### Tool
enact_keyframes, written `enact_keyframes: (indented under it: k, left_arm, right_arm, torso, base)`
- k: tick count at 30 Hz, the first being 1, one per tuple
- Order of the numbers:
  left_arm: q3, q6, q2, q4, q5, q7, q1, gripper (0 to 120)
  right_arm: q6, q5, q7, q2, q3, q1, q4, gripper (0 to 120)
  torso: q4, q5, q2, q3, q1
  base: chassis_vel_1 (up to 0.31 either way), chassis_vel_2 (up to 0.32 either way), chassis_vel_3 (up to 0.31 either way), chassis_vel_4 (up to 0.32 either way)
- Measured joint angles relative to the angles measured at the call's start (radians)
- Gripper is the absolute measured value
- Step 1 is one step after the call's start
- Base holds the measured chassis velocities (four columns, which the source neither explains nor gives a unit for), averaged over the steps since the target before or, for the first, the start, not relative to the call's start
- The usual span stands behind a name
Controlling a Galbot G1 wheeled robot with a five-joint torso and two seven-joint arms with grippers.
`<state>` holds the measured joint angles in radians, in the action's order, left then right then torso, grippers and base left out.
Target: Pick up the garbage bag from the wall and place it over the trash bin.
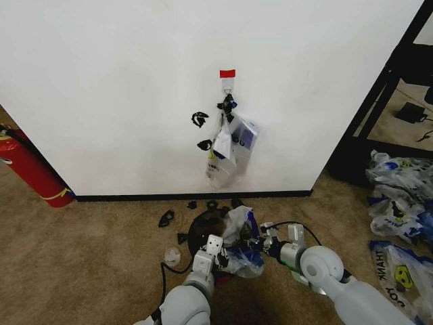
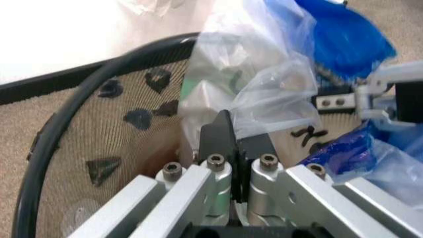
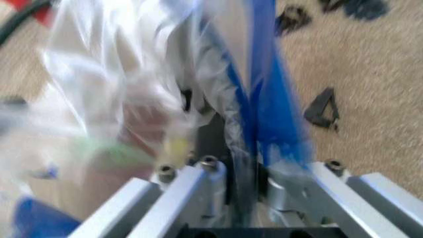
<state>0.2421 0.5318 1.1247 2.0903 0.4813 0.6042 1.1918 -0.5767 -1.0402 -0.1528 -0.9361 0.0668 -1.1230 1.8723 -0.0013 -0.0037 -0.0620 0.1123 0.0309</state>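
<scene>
The garbage bag (image 1: 240, 245) is off the wall (image 1: 135, 88) and down at the trash bin (image 1: 197, 233), roughly 6 o'clock in the head view, bunched between the two grippers over the bin's right side; the pick looks done, the placing only partly so. The left gripper (image 1: 215, 252) sits at the bin's near rim with its fingers (image 2: 218, 136) pressed together on a fold of the clear plastic, the bin's black rim (image 2: 79, 84) curving past at about 10 o'clock in the left wrist view. The right gripper (image 1: 265, 237) comes in from 3 o'clock and pinches the bag at its blue handle (image 3: 264, 99), jaws closing on it. Judged from this, the bag mouth is not yet spread around the rim, so opening and seating it are left. Counts: one bin, one bag in hand, two grippers both on it. One bunch of bags (image 1: 230, 152) hangs from the hook (image 1: 228, 87) under one red tape strip (image 1: 227, 72) at 12 o'clock. One red fire extinguisher (image 1: 30, 169) at 9 o'clock. A pile of printed bags (image 1: 399, 203) at 3 o'clock, number unclear. Several small dark scraps (image 1: 166, 218) on the carpet.
</scene>
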Motion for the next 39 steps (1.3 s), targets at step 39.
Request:
enact_keyframes:
  k: [39]
  left_arm:
    - [-0.163, -0.176, -0.065, 0.031, -0.186, -0.091, 0.06, 0]
  right_arm:
    - [0.643, 0.281, 0.114, -0.072, 0.141, -0.159, -0.079, 1]
  torso:
    - [-0.0003, -0.0001, 0.0, 0.0, 0.0]
  base:
    - [0.0, 0.0, 0.0, 0.0]
